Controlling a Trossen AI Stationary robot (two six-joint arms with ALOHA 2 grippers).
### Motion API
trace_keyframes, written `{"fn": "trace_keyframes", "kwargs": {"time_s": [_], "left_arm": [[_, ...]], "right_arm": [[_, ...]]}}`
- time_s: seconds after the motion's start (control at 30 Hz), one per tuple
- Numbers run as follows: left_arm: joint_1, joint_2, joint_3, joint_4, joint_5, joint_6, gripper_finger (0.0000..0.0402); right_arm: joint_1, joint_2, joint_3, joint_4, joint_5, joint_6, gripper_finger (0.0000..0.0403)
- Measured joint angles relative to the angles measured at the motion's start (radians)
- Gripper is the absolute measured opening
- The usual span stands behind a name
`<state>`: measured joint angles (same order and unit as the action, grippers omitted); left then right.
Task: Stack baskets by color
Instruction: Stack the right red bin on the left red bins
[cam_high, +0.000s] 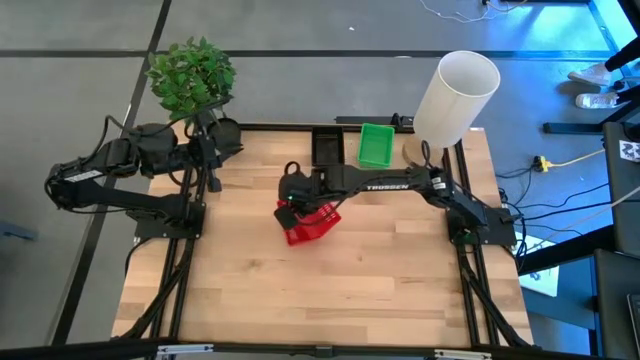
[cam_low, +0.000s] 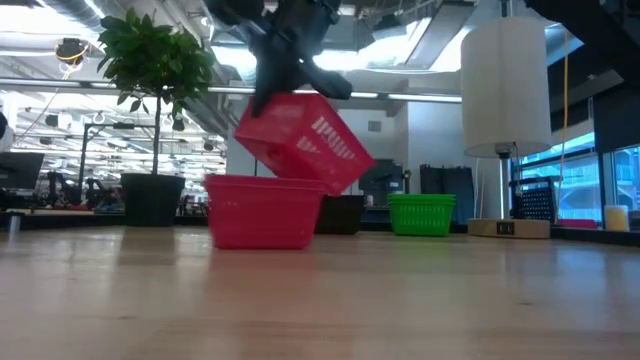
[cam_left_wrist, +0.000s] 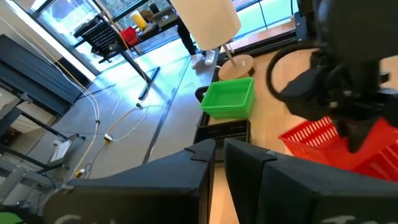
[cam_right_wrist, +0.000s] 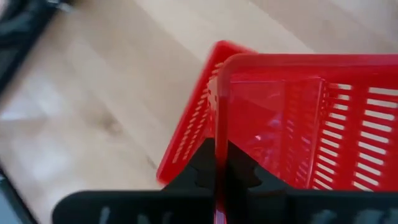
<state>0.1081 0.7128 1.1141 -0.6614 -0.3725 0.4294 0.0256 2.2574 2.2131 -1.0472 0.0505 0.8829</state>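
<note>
A red basket (cam_low: 262, 212) stands on its base at the table's middle. A second red basket (cam_low: 305, 140) hangs tilted just above it, with my right gripper (cam_right_wrist: 219, 171) shut on it; in the high view the pair shows as one red patch (cam_high: 314, 224). A green basket (cam_high: 376, 145) and a black basket (cam_high: 327, 147) stand side by side at the far edge. My left gripper (cam_left_wrist: 219, 163) waits shut and holding nothing at the far left, near the plant. My right gripper pinches one side wall of the upper red basket at its rim (cam_right_wrist: 219, 134), one finger inside and one outside. The fingers slant down from the table's right. The basket hangs tilted, its lowest corner (cam_low: 330, 188) at the standing basket's rim; whether they touch I cannot tell.
A large white cylinder (cam_high: 455, 95) stands at the far right corner. A potted plant (cam_high: 190, 75) stands at the far left. The near half of the wooden table (cam_high: 320, 300) is bare wood. The arm bases sit at the left and right edges.
</note>
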Motion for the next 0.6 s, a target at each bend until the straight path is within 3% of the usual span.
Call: {"fn": "trace_keyframes", "kwargs": {"time_s": [0.43,0.6], "left_arm": [[0.0,0.0,0.0,-0.004,0.0,0.001,0.0027],[0.0,0.0,0.0,-0.004,0.0,0.0,0.0027]], "right_arm": [[0.031,-0.002,0.102,0.018,0.035,-0.073,0.0001],[0.031,0.007,0.106,0.086,-0.004,-0.05,0.0001]]}}
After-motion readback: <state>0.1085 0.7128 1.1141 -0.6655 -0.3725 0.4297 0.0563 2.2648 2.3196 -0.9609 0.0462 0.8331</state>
